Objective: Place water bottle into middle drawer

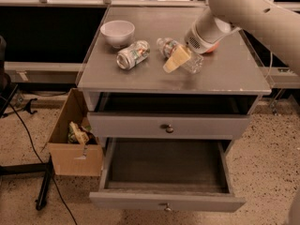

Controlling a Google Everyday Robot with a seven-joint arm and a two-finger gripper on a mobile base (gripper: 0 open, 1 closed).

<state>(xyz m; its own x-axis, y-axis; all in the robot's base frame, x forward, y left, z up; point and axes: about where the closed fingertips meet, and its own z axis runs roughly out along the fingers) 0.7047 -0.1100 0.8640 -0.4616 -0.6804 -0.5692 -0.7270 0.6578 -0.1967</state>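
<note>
The water bottle lies on its side on the grey cabinet top, white cap pointing to the back left. My gripper reaches down from the upper right and sits over the bottle's middle, touching or just above it. The middle drawer is pulled open at the bottom, showing a dark bare floor and a small knob on its front. The shut drawer front with a round knob is above it.
A silver drink can lies on its side left of the bottle. A white bowl stands at the back left. An open cardboard box with items sits on the floor left of the cabinet. Cables run over the floor.
</note>
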